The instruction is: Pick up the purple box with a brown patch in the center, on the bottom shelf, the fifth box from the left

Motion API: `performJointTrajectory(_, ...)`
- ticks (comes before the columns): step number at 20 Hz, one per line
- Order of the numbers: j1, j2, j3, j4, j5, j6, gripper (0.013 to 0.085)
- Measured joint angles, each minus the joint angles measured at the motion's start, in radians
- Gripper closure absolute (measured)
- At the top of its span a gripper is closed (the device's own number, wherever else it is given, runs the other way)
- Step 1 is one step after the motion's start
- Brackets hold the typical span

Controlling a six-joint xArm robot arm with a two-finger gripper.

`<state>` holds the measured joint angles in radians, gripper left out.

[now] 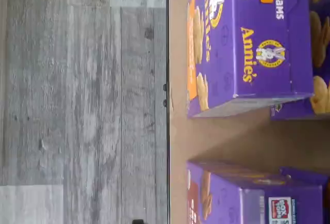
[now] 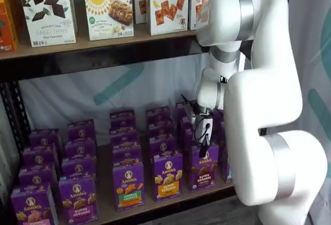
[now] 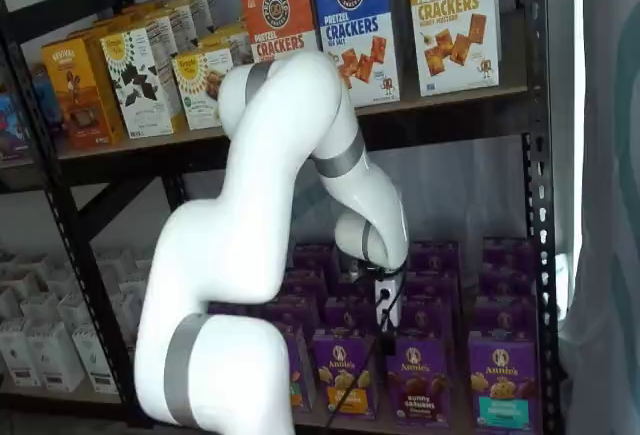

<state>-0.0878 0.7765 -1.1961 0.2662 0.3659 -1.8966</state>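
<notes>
The purple Annie's box with a brown patch (image 2: 203, 169) stands in the front row of the bottom shelf, at the right; it also shows in a shelf view (image 3: 416, 377). My gripper (image 2: 202, 139) hangs just above and slightly in front of its top, and shows in a shelf view (image 3: 384, 317) beside a black cable. Its fingers are not distinct, so I cannot tell if they are open. In the wrist view, turned on its side, a purple box with a reddish-brown front (image 1: 242, 195) lies apart from a purple box with an orange patch (image 1: 247, 44).
Rows of purple Annie's boxes (image 2: 128, 186) fill the bottom shelf (image 2: 155, 207), a yellow-patch one (image 2: 168, 177) next to the target. Cracker boxes (image 2: 168, 2) stand on the upper shelf. The white arm (image 2: 258, 106) blocks the shelf's right end. Grey wood floor (image 1: 77, 105) lies before the shelf edge.
</notes>
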Motion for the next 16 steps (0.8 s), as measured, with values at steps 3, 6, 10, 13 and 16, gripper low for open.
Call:
performJointTrajectory(3,-0.007,0.004,-0.042,-0.064,0.134,0.056,0.0130)
performJointTrajectory(6,-0.004,0.001,-0.037,-0.065,0.145,0.060,0.0130)
performJointTrajectory(10,0.005,-0.002,-0.016,0.006,0.101,0.003,0.0130)
performJointTrajectory(13,0.014,-0.002,0.000,0.091,0.045,-0.067,0.0130)
performJointTrajectory(16,0.022,0.004,0.009,0.147,-0.006,-0.113,0.0130)
